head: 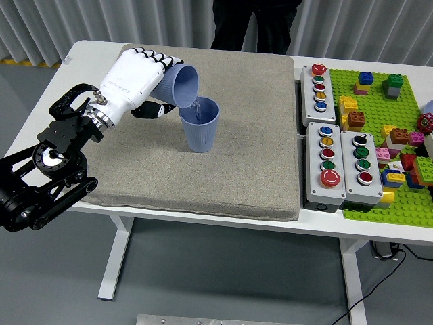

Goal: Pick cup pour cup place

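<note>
My left hand, white with black fingers, is shut on a blue cup and holds it tipped over to the right. The tilted cup's lip hangs just above the rim of a second blue cup. That second cup stands upright on the grey mat, near its middle. A thin stream seems to run from the tipped cup into the standing one. My right arm does not show.
Three grey button boxes lie right of the mat. Beyond them a green baseplate holds several coloured bricks. A person in dark clothes stands at the table's far side, hands out of sight.
</note>
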